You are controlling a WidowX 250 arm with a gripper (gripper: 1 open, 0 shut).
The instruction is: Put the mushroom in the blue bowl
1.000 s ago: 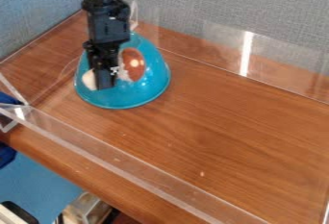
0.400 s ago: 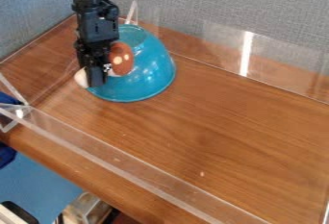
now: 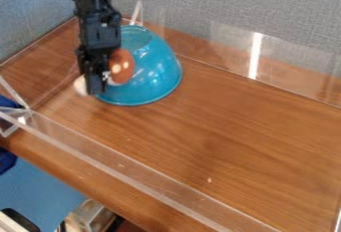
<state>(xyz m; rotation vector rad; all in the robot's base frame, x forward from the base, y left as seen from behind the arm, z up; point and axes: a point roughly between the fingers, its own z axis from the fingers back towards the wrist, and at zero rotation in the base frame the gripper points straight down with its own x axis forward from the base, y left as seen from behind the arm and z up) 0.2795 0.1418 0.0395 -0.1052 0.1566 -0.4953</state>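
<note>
- Brown wooden table top [image 3: 226,126] fills most of the view, with low clear plastic walls [image 3: 286,62] standing around its edges.
- Behind it hangs a grey-blue cloth wall [image 3: 200,2].
- A large shiny teal-blue round plastic bowl [image 3: 150,77] sits near the back left corner of the table. It looks tipped, with its rounded dome side facing up and toward us.
- A black robot arm [image 3: 94,12] comes down from the top left, pointing almost straight down.
- Its black gripper [image 3: 99,74] is at the left side of the bowl, low and close to the table.
- The small toy mushroom with an orange-brown round cap [image 3: 120,67] is right at the gripper, against the left side of the bowl.
- The fingers are nearly closed, and they look pinched on the mushroom.
- A bit of cream-white shows low beside the gripper; it is too blurry to tell if it is the stem.
- The picture is too fuzzy to tell if the mushroom touches the bowl.
</note>
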